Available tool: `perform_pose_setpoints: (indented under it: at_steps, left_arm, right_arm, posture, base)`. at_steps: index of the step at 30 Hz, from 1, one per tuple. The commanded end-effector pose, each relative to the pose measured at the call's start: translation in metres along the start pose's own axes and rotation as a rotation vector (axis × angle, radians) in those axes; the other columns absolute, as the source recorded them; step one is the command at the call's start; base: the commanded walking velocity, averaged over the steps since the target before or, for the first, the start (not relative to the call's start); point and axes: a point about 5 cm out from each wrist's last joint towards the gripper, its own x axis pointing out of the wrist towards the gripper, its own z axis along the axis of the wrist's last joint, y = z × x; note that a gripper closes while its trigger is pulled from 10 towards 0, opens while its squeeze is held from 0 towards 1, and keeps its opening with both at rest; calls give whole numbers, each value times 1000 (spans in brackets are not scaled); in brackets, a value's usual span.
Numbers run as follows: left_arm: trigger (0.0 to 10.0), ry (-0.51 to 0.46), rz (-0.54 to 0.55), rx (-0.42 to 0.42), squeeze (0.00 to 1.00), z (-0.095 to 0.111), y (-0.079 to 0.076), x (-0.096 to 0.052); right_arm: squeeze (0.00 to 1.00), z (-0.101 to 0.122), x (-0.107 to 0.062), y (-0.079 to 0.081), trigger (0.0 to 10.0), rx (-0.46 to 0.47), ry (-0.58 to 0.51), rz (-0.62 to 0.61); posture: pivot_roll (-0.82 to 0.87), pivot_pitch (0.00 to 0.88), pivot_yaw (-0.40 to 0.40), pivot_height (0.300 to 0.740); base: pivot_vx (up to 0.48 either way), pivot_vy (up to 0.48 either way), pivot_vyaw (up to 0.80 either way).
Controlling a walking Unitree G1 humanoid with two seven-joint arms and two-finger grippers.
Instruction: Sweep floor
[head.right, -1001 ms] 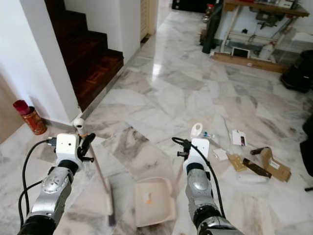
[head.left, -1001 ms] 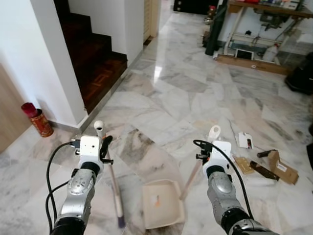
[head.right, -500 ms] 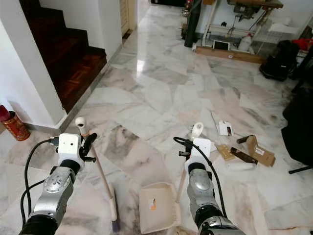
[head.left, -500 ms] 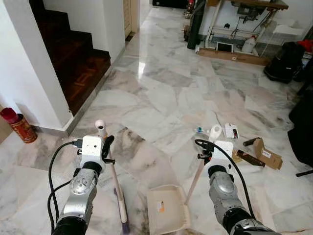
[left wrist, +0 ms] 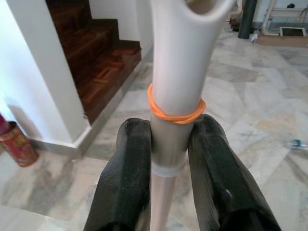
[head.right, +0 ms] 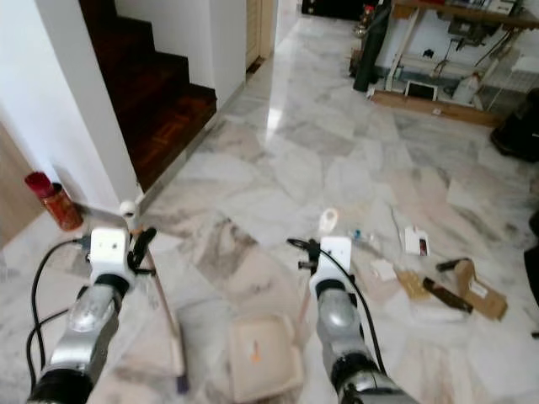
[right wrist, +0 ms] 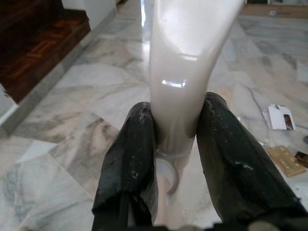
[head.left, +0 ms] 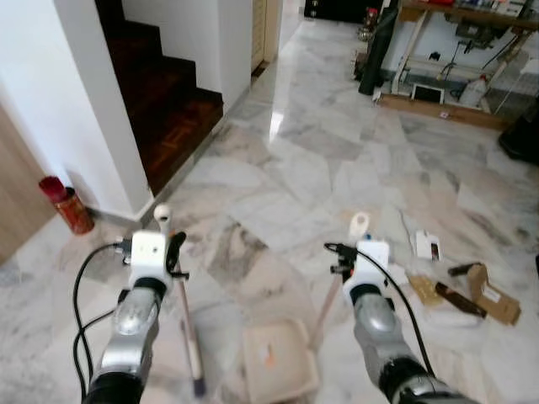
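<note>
My left gripper (head.left: 174,252) is shut on the pale broom handle (head.left: 162,215), just below an orange rubber band (left wrist: 174,111). The broom shaft slopes down to its head (head.left: 196,380) on the marble floor. My right gripper (head.left: 342,257) is shut on the cream handle (head.left: 359,225) of the dustpan. The dustpan's tray (head.left: 279,362) rests on the floor between my two arms. Both black fingers (right wrist: 138,144) press against that handle in the right wrist view. Litter lies to the right: cardboard scraps (head.left: 487,291), a white card (head.left: 425,245) and a small plastic bottle (left wrist: 294,143).
A dark wooden staircase (head.left: 168,101) rises at the left behind a white wall (head.left: 84,118). A red tin (head.left: 69,204) stands at the wall's foot. A workbench with clutter (head.left: 459,50) and a black bag (head.left: 522,135) stand at the back right.
The whole view has swung to the left, so the camera has moved. Both grippers keep the same hold on the broom and the dustpan handle.
</note>
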Motion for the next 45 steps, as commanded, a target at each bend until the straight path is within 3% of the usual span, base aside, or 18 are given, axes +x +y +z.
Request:
perform_pose_setpoints:
  at_steps: [1,14,23,45]
  left_arm:
    - [10000,-16,11,15,0,4,5,1]
    - [10000,-15,10,15,0,5,4,2]
    - [10000,-16,7,13,0,5,3,2]
    - [10000,-13,0,12,0,4,3,2]
  right_arm:
    - [0,13,4,5,10000,-2,-64,17]
    - [0,14,5,9,10000,-19,-70,41]
    - [0,14,4,11,10000,-19,-74,56]
    - [0,13,4,13,10000,13,-67,65]
  posture:
    - [53,0,-51,740]
    - [51,0,-52,740]
    - [50,0,-53,740]
    - [54,0,-52,740]
  base:
    - [277,0,0]
    - [279,0,0]
    - [280,0,701]
    - [277,0,0]
